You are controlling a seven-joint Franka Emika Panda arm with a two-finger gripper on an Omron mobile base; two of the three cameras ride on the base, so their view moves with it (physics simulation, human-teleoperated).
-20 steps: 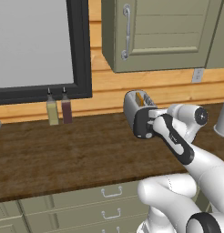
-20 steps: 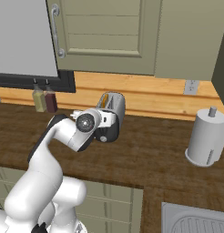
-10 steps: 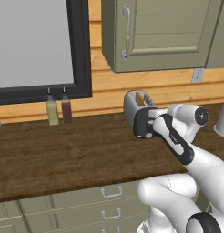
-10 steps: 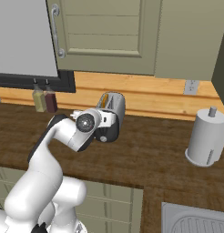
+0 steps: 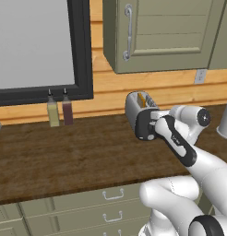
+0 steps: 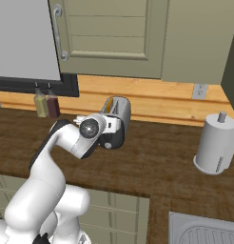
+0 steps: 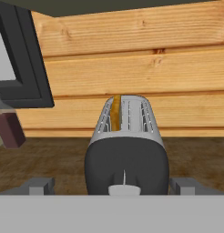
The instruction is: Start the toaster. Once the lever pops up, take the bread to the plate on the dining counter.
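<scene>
No text, label, brand, number or sign can be read.

A silvery-white toaster (image 7: 126,119) with a black end panel is seen; tan-brown bread (image 7: 115,113) sits inside, against orange wood planks (image 7: 132,59).

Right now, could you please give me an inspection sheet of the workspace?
Surface: dark wood worktop over green drawers.
Job's things: toaster upright by the wall; bread in its left slot.
Clutter: two bottles under the window; paper towel roll on the right.
Grippers: gripper open, facing the toaster's black end panel, holding nothing.
Cables: nothing seen.
Surroundings: wood-plank wall, wall outlet, green cabinets above, sink corner.
</scene>
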